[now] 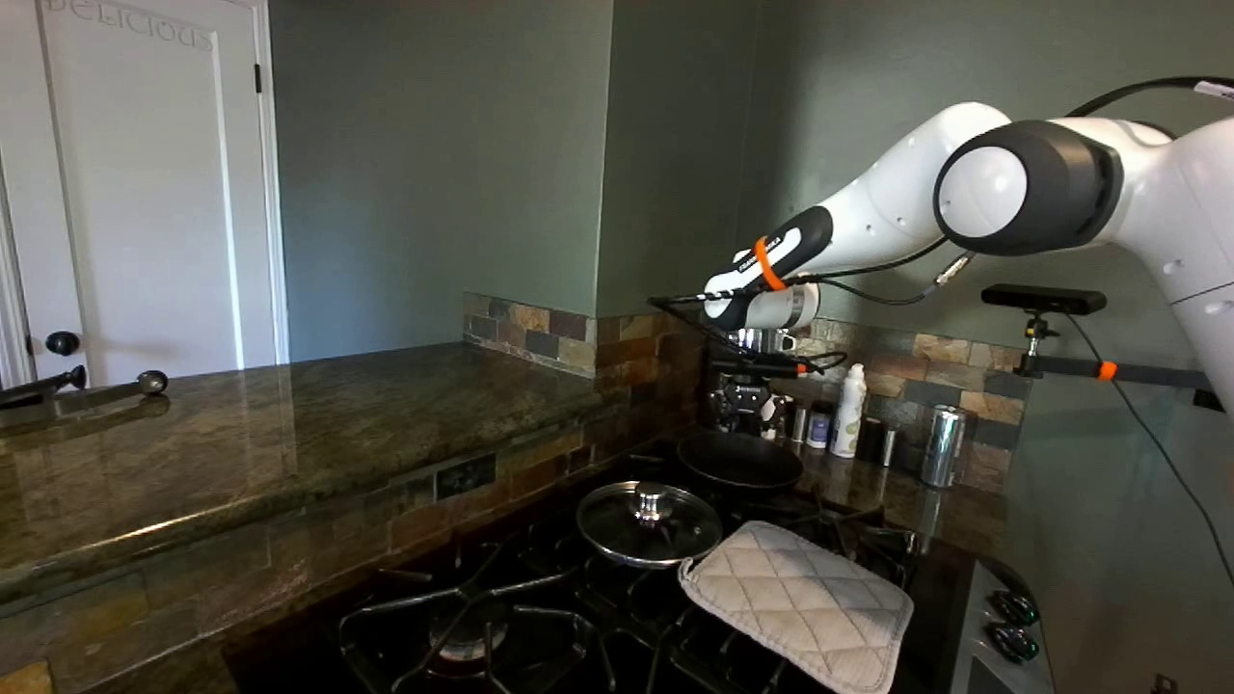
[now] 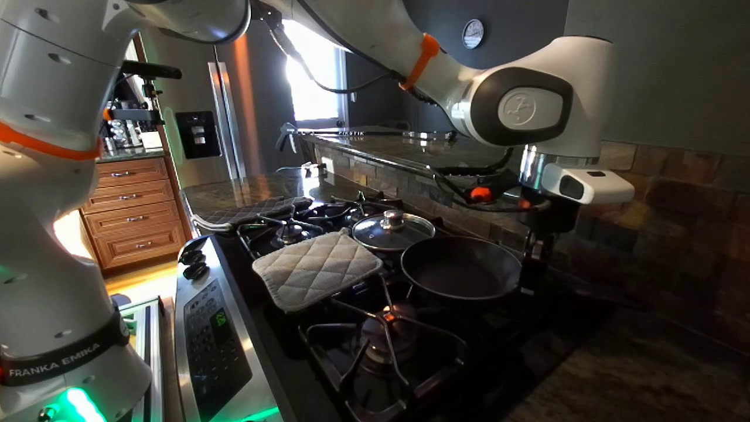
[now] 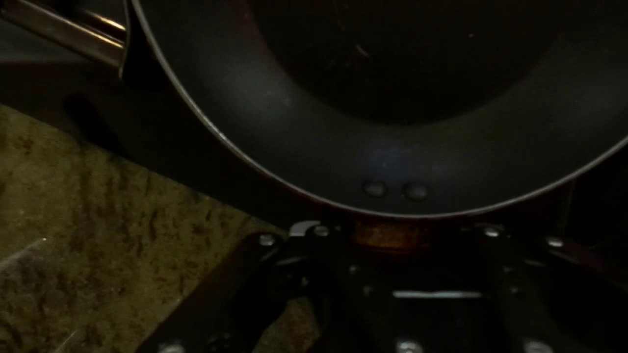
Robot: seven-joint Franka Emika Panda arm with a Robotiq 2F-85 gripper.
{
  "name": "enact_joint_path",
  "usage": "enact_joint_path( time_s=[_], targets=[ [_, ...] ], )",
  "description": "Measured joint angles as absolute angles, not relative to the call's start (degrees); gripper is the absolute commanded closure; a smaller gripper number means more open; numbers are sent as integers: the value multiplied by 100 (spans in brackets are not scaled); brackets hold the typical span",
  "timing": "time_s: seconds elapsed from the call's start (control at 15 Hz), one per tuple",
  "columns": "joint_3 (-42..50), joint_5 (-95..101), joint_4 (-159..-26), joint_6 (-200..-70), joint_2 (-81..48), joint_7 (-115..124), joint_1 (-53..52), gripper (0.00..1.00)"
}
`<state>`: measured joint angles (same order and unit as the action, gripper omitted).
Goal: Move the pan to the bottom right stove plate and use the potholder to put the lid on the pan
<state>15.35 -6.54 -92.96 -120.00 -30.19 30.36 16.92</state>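
The dark frying pan (image 2: 462,268) is at the rear of the gas stove (image 2: 205,351), just beside the glass lid (image 1: 650,528); whether its base rests on a grate is hidden. In the wrist view the end effector (image 3: 405,233) is at the pan's edge, jaws partway apart, one on each side of a brownish handle stub (image 3: 392,234) close to two rivets (image 3: 375,189). The dark there hides whether the pads press on it.

The pan looks like coated metal, so it should be stiff and fairly weighty, with its mass well off to one side of any handle grip. Taking hold close to the rim shortens that lever; a loose grip would probably let the pan tip or twist.

The lid lies with its metal knob (image 1: 649,501) upward. The glass is likely breakable and the polished knob slippery, so the knob wants a centred hold. The quilted potholder (image 1: 800,602), lying toward the control panel, should be soft and light: a pinch at an edge would suit, though it may sag.
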Motion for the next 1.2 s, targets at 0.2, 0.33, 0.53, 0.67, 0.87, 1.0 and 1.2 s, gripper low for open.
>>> enact_joint_path(
  time_s=[0.2, 0.33, 0.53, 0.67, 0.87, 1.0, 1.2],
  targets=[
    [1536, -654, -9772, -12218, -2717, 2849, 1662, 77],
    [1538, -648, -10092, -12412, -2514, 2708, 1646, 77],
    [1539, -646, -10569, -12730, -2209, 2405, 1641, 77],
    [1541, -646, -10883, -12912, -2002, 2150, 1642, 77],
    [1542, -646, -11309, -13081, -1704, 1769, 1644, 77],
    [1547, -645, -11530, -13143, -1546, 1597, 1644, 77],
    [1579, -617, -11731, -13149, -1396, 1507, 1647, 77]
  ],
)
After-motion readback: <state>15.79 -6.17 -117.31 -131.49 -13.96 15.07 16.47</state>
